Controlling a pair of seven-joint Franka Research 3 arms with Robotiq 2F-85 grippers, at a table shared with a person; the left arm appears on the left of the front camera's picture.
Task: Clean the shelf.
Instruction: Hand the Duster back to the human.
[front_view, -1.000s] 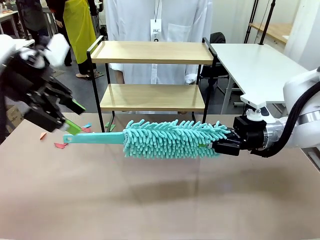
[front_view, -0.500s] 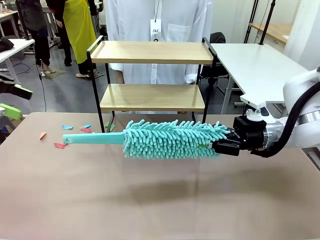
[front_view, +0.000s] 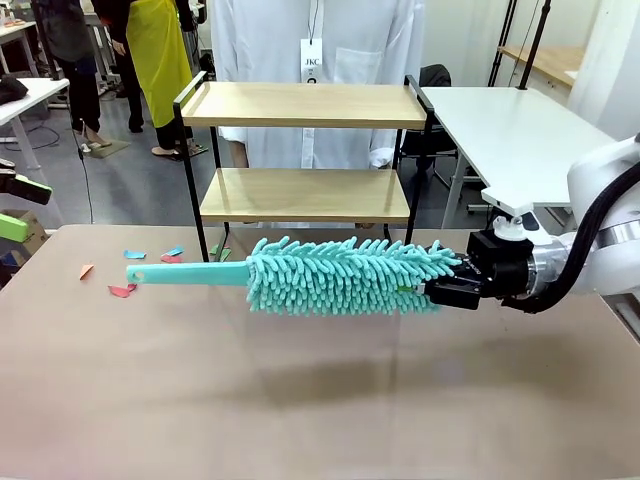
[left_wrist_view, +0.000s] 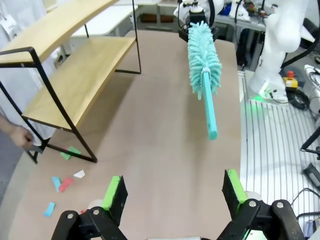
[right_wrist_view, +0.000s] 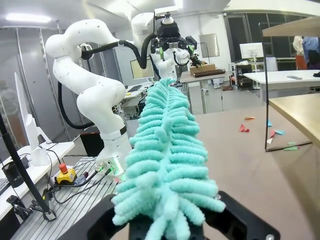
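Observation:
The shelf (front_view: 305, 105), two light wooden boards in a black frame, stands at the table's far side. A teal fluffy duster (front_view: 340, 278) hangs level above the table in front of it, its flat handle (front_view: 185, 274) pointing left. My right gripper (front_view: 440, 292) is shut on the duster's fluffy right end. At the picture's left edge my left gripper (front_view: 15, 208) is open, well clear of the handle. In the left wrist view the open gripper (left_wrist_view: 175, 190) faces the duster (left_wrist_view: 202, 55) and the shelf (left_wrist_view: 75, 75). In the right wrist view the duster (right_wrist_view: 167, 150) hides the fingers.
Small coloured paper scraps (front_view: 125, 290) lie on the brown table (front_view: 320, 400) left of the shelf's foot. A person in a white coat (front_view: 315, 50) stands behind the shelf. A white table (front_view: 510, 130) stands at the back right.
My left gripper has let go of the handle's end and drawn back to the left edge, jaws wide. The duster and the right arm have stayed put.

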